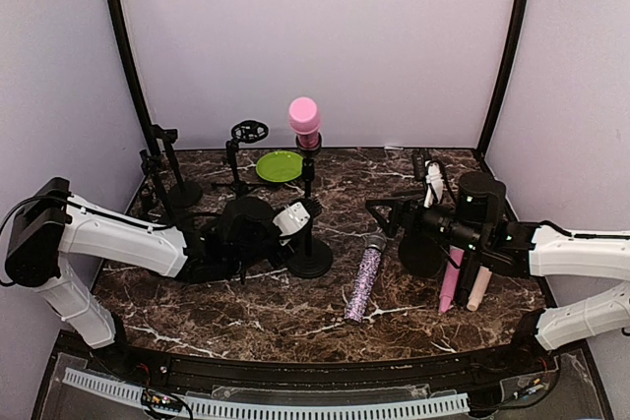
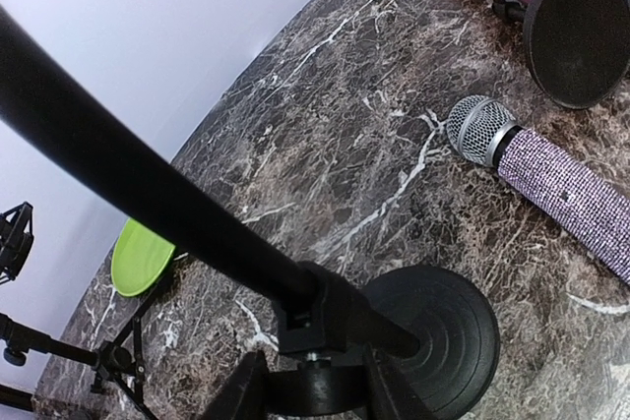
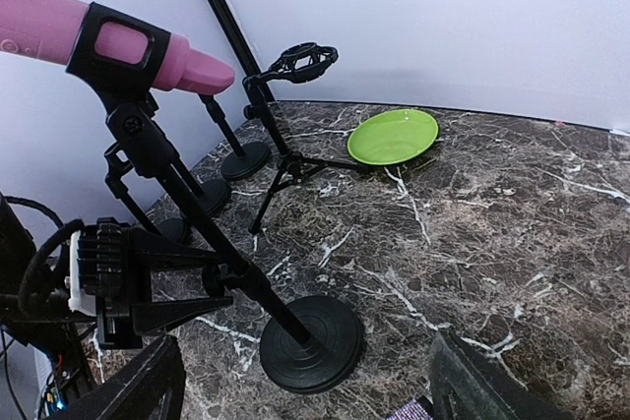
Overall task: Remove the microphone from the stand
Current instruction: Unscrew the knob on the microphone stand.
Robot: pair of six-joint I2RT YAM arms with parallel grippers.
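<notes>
- Dark brown marbled table [image 1: 246,307] with pale lilac walls [image 1: 325,36] on three sides is what you have in front of you.
- Your target, the pink microphone [image 1: 304,117], sits in the clip at the top of the black stand [image 1: 310,261], well above the tabletop. From the right wrist camera you see it lying roughly level in the clip, its narrow end pointing towards the back of the table.
- You find the stand's round base on the marble near the middle of the table.
- Your left gripper [image 1: 295,218] is low on the stand's pole. Its fingers [image 2: 246,390] sit on either side of the pole's black collar and are closing on it just above the base.
- Your right gripper [image 1: 386,213] hangs to the right of the stand, apart from it. Its fingers [image 3: 138,390] are spread wide with nothing between them.
- You have a glitter microphone [image 1: 363,282] lying flat between the stand's base and the right arm.
- You also see a pink handle [image 1: 452,277] and a cream handle [image 1: 479,287] lying side by side under the right arm.
- Behind the stand you have a green plate [image 1: 280,165], with a shock-mount stand [image 1: 248,135] just to its left.
</notes>
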